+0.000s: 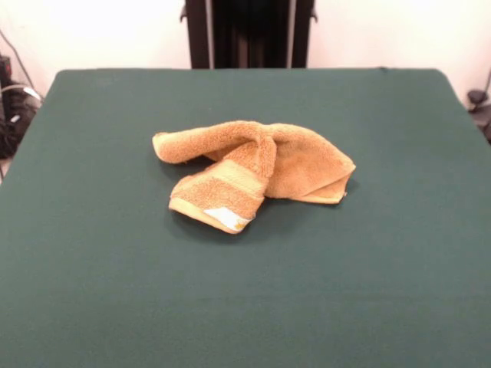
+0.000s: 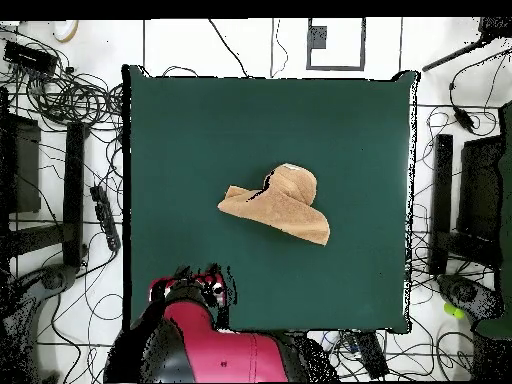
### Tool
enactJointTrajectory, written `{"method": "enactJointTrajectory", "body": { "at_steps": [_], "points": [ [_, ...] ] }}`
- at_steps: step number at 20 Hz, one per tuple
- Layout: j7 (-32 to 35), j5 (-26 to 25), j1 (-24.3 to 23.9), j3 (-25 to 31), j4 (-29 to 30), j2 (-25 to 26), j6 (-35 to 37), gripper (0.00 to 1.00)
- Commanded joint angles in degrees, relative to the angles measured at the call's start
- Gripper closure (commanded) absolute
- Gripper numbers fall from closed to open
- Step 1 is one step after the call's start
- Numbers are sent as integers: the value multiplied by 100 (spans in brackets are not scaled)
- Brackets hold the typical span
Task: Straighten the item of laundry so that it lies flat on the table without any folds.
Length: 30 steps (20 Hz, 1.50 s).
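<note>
The orange-tan towel (image 1: 295, 161) lies crumpled and folded over itself near the middle of the dark green table (image 1: 245, 299). One flap with the paler stripe (image 1: 234, 178) and the white tag (image 1: 228, 218) points toward the near side. In the overhead view the towel (image 2: 285, 205) sits a little right of the table's (image 2: 200, 130) centre. The red and black arm (image 2: 195, 335) is drawn back at the table's bottom edge, away from the towel. I cannot make out the gripper in either view.
The black pedestal (image 1: 249, 31) stands behind the table's far edge. Cables and dark equipment (image 2: 60, 180) lie on the floor around the table on both sides.
</note>
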Motion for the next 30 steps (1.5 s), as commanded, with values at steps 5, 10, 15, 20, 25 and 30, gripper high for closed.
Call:
{"method": "enactJointTrajectory", "body": {
  "at_steps": [5, 10, 15, 20, 25, 30],
  "points": [
    [1077, -502, 431, -28, 435, 1048, -16, 0],
    [1043, -555, 510, 112, 719, 1609, -535, 0],
    [1233, -470, 578, 144, 950, 1948, -1164, 0],
    [1297, -620, 1028, -143, 789, 2545, -1337, 0],
    [1285, -597, 1500, -439, 611, 3182, -1285, 0],
    [1180, -55, 205, 1310, 1189, 4196, -2471, 0]
  ]
}}
